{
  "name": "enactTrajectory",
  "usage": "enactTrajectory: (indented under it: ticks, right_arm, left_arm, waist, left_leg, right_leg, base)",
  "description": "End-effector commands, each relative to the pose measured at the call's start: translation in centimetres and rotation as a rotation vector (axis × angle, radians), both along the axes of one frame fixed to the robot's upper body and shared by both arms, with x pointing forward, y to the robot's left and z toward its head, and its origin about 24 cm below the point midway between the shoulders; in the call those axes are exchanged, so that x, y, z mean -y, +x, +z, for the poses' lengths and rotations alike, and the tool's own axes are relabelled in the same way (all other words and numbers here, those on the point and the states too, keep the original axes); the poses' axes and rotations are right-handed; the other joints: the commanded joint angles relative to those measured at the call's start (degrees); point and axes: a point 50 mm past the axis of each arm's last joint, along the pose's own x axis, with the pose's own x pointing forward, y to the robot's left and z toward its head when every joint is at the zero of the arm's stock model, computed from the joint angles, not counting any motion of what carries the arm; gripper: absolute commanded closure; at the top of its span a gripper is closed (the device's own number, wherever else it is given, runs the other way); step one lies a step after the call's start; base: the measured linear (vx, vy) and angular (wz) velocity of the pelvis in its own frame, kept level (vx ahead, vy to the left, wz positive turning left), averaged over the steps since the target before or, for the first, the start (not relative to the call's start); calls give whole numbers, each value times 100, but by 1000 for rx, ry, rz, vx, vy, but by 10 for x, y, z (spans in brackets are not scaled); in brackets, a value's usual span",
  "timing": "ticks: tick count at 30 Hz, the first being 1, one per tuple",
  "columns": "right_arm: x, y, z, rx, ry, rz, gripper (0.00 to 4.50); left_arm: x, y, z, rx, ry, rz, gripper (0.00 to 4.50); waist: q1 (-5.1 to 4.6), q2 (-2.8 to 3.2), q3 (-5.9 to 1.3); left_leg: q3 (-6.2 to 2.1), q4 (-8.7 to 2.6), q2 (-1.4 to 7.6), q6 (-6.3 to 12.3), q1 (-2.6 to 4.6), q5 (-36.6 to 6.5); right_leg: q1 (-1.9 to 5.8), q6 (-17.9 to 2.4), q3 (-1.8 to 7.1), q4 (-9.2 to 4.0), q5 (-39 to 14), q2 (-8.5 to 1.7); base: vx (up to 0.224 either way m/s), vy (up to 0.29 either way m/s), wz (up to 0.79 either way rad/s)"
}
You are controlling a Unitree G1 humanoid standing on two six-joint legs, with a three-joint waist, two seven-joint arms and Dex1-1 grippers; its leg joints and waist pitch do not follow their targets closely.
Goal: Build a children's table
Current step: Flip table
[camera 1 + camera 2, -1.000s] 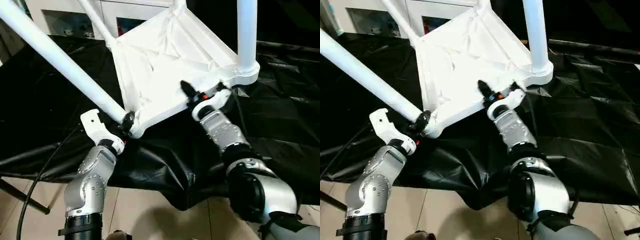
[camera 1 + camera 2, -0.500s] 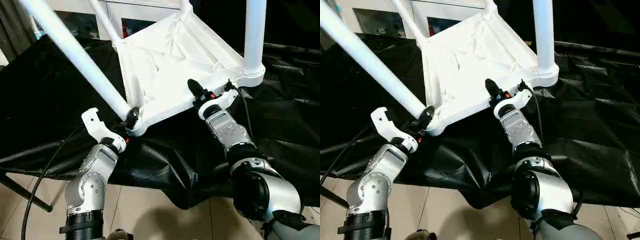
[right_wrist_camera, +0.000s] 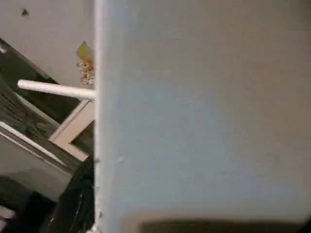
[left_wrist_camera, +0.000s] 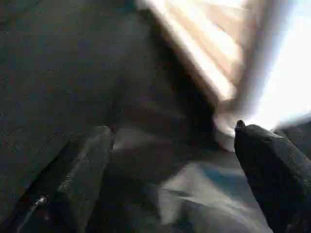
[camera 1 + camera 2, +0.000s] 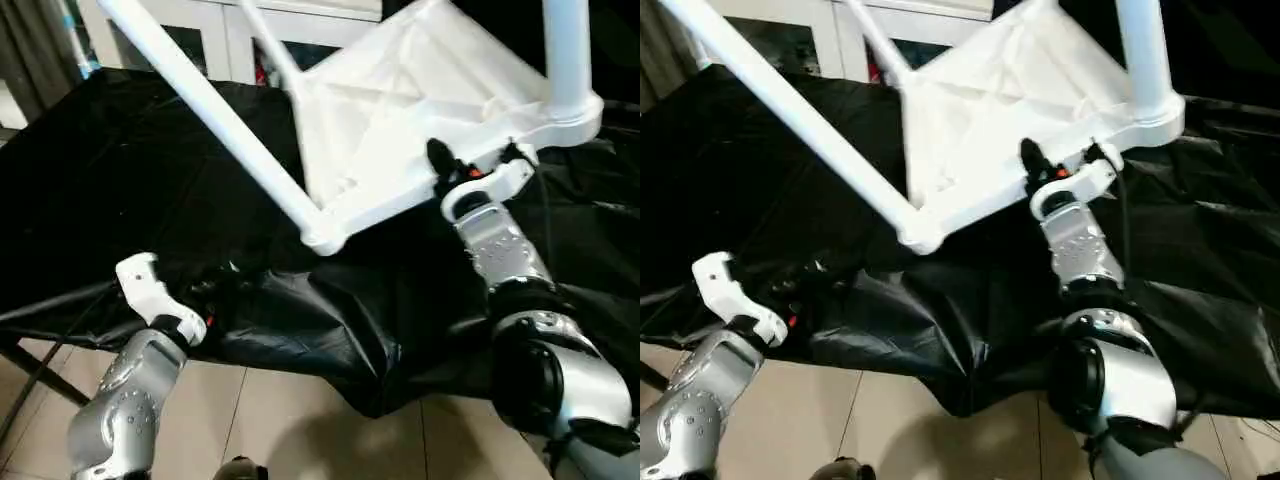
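The children's table lies upside down and tilted on the black cloth, with its ribbed underside facing me. One white leg slants up to the left from the near corner lobe. Another leg stands upright at the right corner. My right gripper is shut on the top's near rim, one black finger over the inside edge. My left gripper hangs low by the front edge of the cloth, apart from the corner lobe. In the left wrist view its fingers stand wide open with nothing between them.
The black-draped work table carries everything, and its cloth sags over the near edge. A white glass-door cabinet stands behind. Tan floor lies below, with a dark table strut at the lower left.
My left gripper has let go of the near corner by the leg's base, opened wide and dropped back toward the cloth's front edge. The camera has shifted. The right gripper keeps its hold.
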Motion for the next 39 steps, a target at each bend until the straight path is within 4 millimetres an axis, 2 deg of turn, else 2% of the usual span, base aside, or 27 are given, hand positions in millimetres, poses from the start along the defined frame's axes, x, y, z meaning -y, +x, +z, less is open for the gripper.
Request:
enactTrajectory:
  ticks: [1,2,3,4,5,6,7,10,13,15,16,17,18,20,22,23,26,27,29,32,33,35,37,39]
  right_arm:
    - [13,1,30,109,-142,-38,246]
    - [17,0,30,108,-173,-51,246]
    - [19,-1,31,108,-190,-58,246]
    - [23,-3,33,112,-248,-75,246]
    - [23,-3,33,113,-251,-76,246]
    - [24,-4,34,113,-259,-79,246]
    - [26,-5,36,117,-291,-92,246]
    - [32,-8,39,107,-376,-127,246]
    - [35,-11,41,100,-446,-152,246]
    - [36,-12,43,101,-496,-162,246]
    - [36,-12,45,97,-577,-173,246]
    - [36,-12,45,97,-577,-173,246]
    - [36,-12,45,90,-615,-179,246]
    - [36,-12,45,73,-655,-202,246]
    - [33,-11,45,66,-719,-207,246]
    - [33,-11,45,65,-721,-206,246]
    - [29,-10,44,64,-745,-191,248]
    - [28,-11,44,63,-751,-188,248]
    - [26,-10,44,58,-779,-176,249]
    - [23,-8,44,49,-858,-147,249]
    - [22,-7,44,43,-891,-144,249]
    - [21,-5,43,36,-940,-140,249]
    - [17,-3,42,30,-994,-130,195]
    - [15,-2,41,30,-1006,-129,181]
  left_arm:
    - [17,-1,18,112,75,-118,0]
    - [25,-3,26,159,115,-178,0]
    - [30,-4,30,184,137,-212,0]
    - [44,-8,43,250,188,-308,0]
    - [44,-8,43,252,190,-310,0]
    - [46,-8,45,260,198,-321,0]
    - [53,-10,50,292,230,-363,0]
    - [62,-11,58,355,308,-408,0]
    - [65,-9,65,392,346,-409,0]
    - [63,-2,74,422,374,-357,0]
    - [60,6,87,463,402,-297,0]
    - [60,6,87,463,402,-297,0]
    - [59,10,91,477,420,-273,0]
    - [57,14,97,502,470,-254,0]
    - [52,23,103,519,592,-194,0]
    - [52,23,103,519,594,-193,0]
    - [54,27,108,538,621,-177,0]
    - [54,27,110,543,628,-173,0]
    - [59,29,118,583,678,-191,0]
    - [65,33,129,655,791,-207,0]
    - [66,34,133,676,827,-209,0]
    - [70,37,142,726,904,-221,0]
    - [74,41,153,780,972,-213,0]
    - [76,42,157,804,999,-210,0]
  waist:
    - [-34,-24,-509]
    - [-48,-43,-494]
    - [-47,-31,-489]
    - [-55,-18,-490]
    - [-55,-17,-487]
    - [-78,-28,-474]
    - [-73,-23,-478]
    - [-111,-34,-469]
    - [-120,-32,-463]
    - [-121,-25,-457]
    - [-121,-21,-451]
    - [-122,-25,-450]
    - [-133,-55,-432]
    - [-148,-52,-438]
    - [-164,-45,-440]
    - [-161,-43,-440]
    - [-154,-39,-448]
    - [-164,-80,-454]
    - [-149,-72,-472]
    - [-157,-98,-476]
    - [-154,-93,-476]
    - [-151,-92,-482]
    - [-159,-93,-472]
    - [-157,-101,-468]
  left_leg:
    - [-130,-317,342,422,192,101]
    - [-128,-331,342,387,194,42]
    - [-129,-340,347,358,199,-7]
    - [-126,-339,346,280,215,-56]
    - [-122,-344,346,258,223,-77]
    - [-113,-347,329,204,199,-124]
    - [-110,-349,323,137,217,-216]
    - [-118,-364,316,60,206,-314]
    - [-124,-373,318,-5,205,-381]
    - [-113,-380,308,-146,226,-608]
    - [-114,-384,309,-206,245,-702]
    - [-112,-386,308,-238,252,-763]
    - [-126,-398,299,-269,215,-846]
    - [-135,-396,294,-317,207,-938]
    - [-140,-399,293,-368,231,-1067]
    - [-142,-399,291,-386,237,-1100]
    - [-155,-411,304,-442,244,-1197]
    - [-157,-411,301,-443,222,-1186]
    - [-160,-400,296,-423,232,-1137]
    - [-165,-403,296,-420,213,-1094]
    - [-156,-395,292,-410,230,-1102]
    - [-163,-393,290,-430,219,-1087]
    - [-160,-390,288,-459,223,-1165]
    - [-165,-393,288,-480,206,-1147]
  right_leg:
    - [290,-1237,276,-294,686,-320]
    - [285,-1263,279,-306,586,-323]
    - [284,-1242,278,-319,502,-322]
    - [269,-1203,279,-311,409,-311]
    - [261,-1191,280,-319,382,-305]
    - [270,-1193,290,-320,344,-304]
    - [264,-1153,291,-335,232,-301]
    - [267,-1037,296,-362,83,-293]
    - [265,-982,296,-373,-54,-290]
    - [240,-921,301,-412,-318,-284]
    - [215,-875,303,-427,-421,-269]
    - [216,-863,304,-429,-476,-275]
    - [234,-826,300,-451,-667,-287]
    - [231,-740,303,-466,-864,-301]
    - [183,-609,304,-490,-1039,-278]
    - [180,-590,302,-496,-1085,-280]
    - [165,-612,299,-495,-1091,-288]
    - [181,-624,295,-483,-1023,-287]
    - [171,-623,294,-462,-928,-282]
    - [186,-641,288,-458,-774,-285]
    - [167,-630,294,-458,-789,-280]
    - [183,-651,293,-451,-822,-293]
    - [170,-687,296,-463,-913,-300]
    - [180,-697,296,-464,-930,-307]
  base:
    - [0,0,0]
    - [0,0,0]
    - [0,0,0]
    - [0,0,0]
    - [0,0,0]
    - [0,0,0]
    - [0,0,0]
    - [0,0,0]
    - [0,0,0]
    - [0,0,0]
    - [0,0,0]
    - [0,0,0]
    - [0,0,0]
    - [0,0,0]
    - [0,0,0]
    - [0,0,0]
    - [0,0,0]
    - [0,0,0]
    - [0,0,0]
    - [0,0,0]
    - [0,0,0]
    - [0,0,0]
    - [0,0,0]
    - [0,0,0]
